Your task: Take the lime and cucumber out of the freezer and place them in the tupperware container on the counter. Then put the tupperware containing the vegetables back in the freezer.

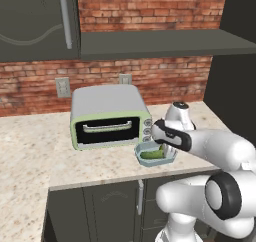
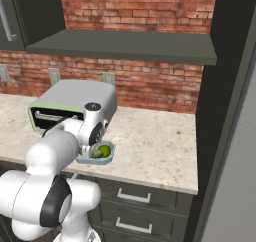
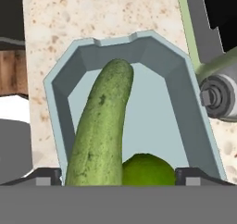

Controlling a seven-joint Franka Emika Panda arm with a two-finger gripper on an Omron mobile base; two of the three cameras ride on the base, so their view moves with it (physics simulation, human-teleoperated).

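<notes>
Toaster oven: a pale green box with a dark glass door, on the counter to the left of the container, its knob side close beside the tray.
Counter: beige speckled stone over dark cabinets, red brick wall behind it, dark drawers with silver handles below on the right base view.
Tupperware container: pale blue-grey tray sitting near the counter's front edge, just right of the toaster oven; from the hand view its flared rim and cut-off corners frame both vegetables.
Cucumber: lies inside the tray, long and dark green, running from the near side toward the far wall, its tapered tip close to that wall.
Lime: inside the same tray, right beside the cucumber at the near end and touching it as far as I can see; in the right base view it shows as a yellow-green ball in the tray.
Gripper: hanging straight over the tray, fingertips spread wide to either side of the two vegetables, nothing clamped between them.
Arm: bent low over the front of the counter, the hand directly above the container.
</notes>
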